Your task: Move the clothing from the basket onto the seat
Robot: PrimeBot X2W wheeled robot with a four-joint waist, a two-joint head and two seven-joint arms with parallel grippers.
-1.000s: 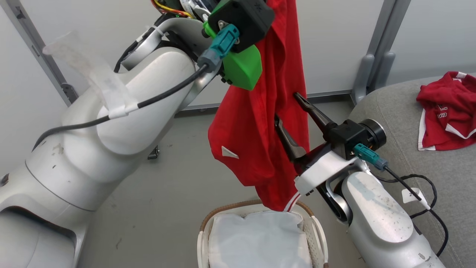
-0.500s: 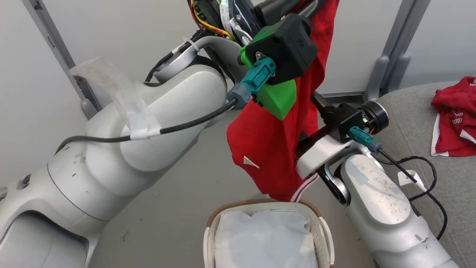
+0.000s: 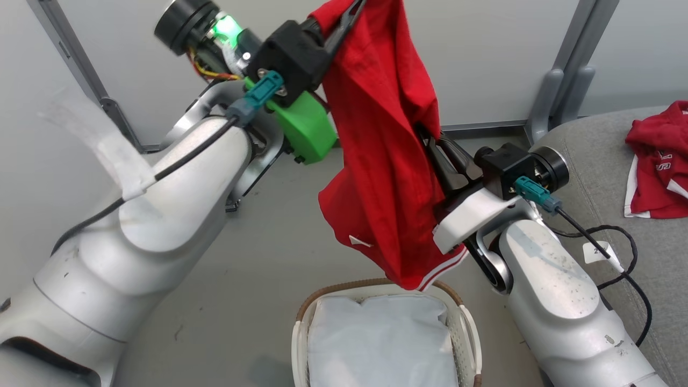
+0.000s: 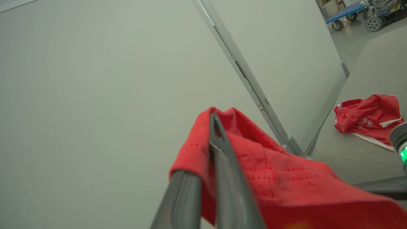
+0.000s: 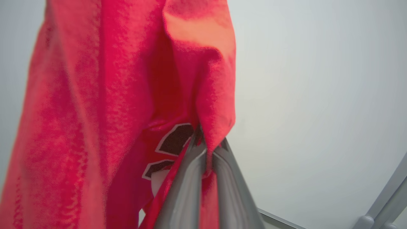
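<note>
The soft red garment (image 3: 384, 161) I'm holding hangs in long limp folds. It is matte knit with a white-striped hem at its lowest edge, which dangles over the far rim of the basket (image 3: 461, 328). The basket is an oval of perforated white plastic with a brown woven-look band and a crumpled white liner (image 3: 376, 344) inside. My left tool (image 3: 352, 11) is clamped on the cloth's top edge, high up. My right tool (image 3: 430, 141) is pinched together on a fold along its right side, partway down. The right wrist view gives what the head view hides: two grey fingers (image 5: 187, 178) meeting on a bunched fold beside a dark, white-edged printed patch. The left wrist view adds rows of tiny perforations in the fabric. A second red garment (image 3: 658, 161), white-trimmed, lies crumpled on the grey upholstered seat (image 3: 586, 161), well apart to my right.
</note>
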